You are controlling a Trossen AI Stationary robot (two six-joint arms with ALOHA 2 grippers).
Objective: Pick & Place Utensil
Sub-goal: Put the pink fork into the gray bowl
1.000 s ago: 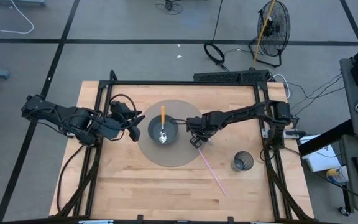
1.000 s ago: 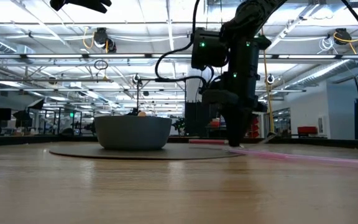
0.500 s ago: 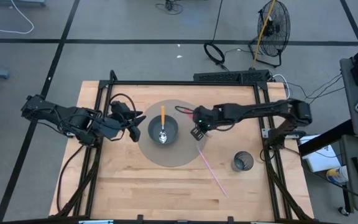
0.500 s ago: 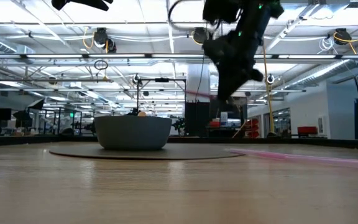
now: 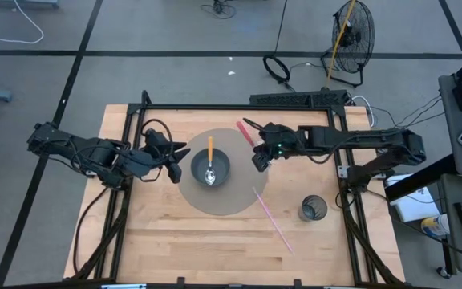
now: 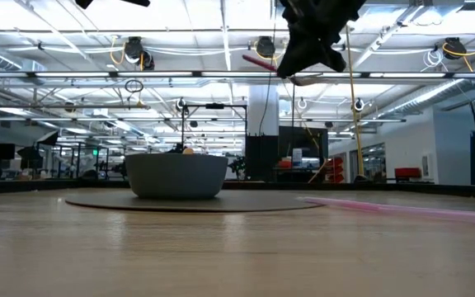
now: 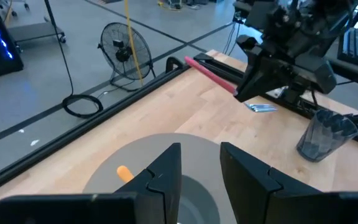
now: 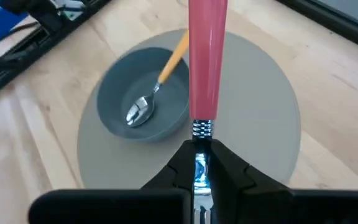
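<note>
My right gripper (image 5: 259, 157) hangs high above the table (image 5: 167, 241), pinched tight on the metal end of a pink-handled utensil (image 8: 207, 56), whose handle juts up and away toward the far edge; the gripper sits just right of the round grey mat (image 5: 239, 201). On that mat stands the grey bowl (image 5: 220, 167), holding a spoon with an orange handle (image 5: 210, 148) that leans over the far rim. My left gripper (image 5: 172, 164) waits just left of the bowl, its fingers (image 7: 164, 174) a narrow way apart and holding nothing. A pink straw (image 5: 273, 218) lies loose on the wood, running from the mat's right edge toward the near right, and a dark see-through cup (image 5: 313, 209) stands upright beyond it, near the right rail.
</note>
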